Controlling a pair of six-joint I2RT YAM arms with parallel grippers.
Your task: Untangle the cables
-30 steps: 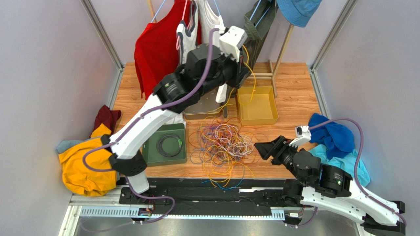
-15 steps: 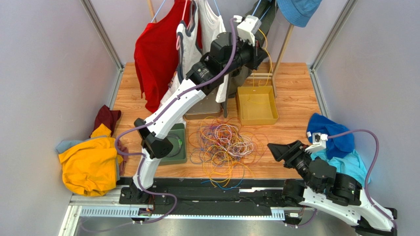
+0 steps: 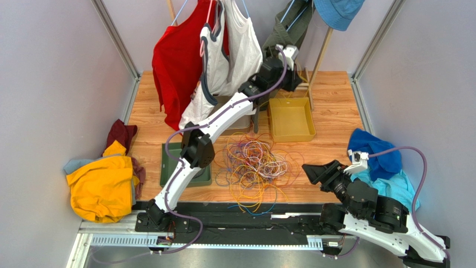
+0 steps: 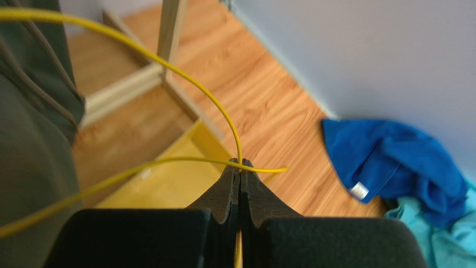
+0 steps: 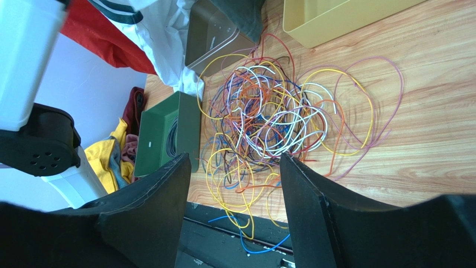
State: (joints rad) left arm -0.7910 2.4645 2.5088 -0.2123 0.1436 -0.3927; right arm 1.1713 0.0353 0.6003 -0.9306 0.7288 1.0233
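Observation:
The cables [image 3: 254, 164] lie in a loose many-coloured snarl on the wooden table, also seen in the right wrist view as the cables [image 5: 274, 123]. My left gripper [image 3: 296, 78] is stretched to the back, above the far side of the yellow tray [image 3: 290, 120]. In its wrist view the left gripper [image 4: 240, 163] is shut on a yellow cable [image 4: 190, 84] that arcs up and away from the tips. My right gripper [image 3: 309, 169] sits right of the snarl, pointing at it. The right gripper [image 5: 234, 159] is open with nothing between its fingers.
A green tray [image 3: 167, 167] holding a dark coil sits left of the snarl, and a grey tray [image 3: 234, 125] behind it. Clothes hang on a rack at the back, with a red shirt [image 3: 179, 50]. Blue cloths [image 3: 380, 153] lie right, a yellow garment [image 3: 100, 187] left.
My left arm has reached farther back and right, carrying the yellow cable from above the grey tray to behind the yellow tray. The right gripper has drawn back a little to the right.

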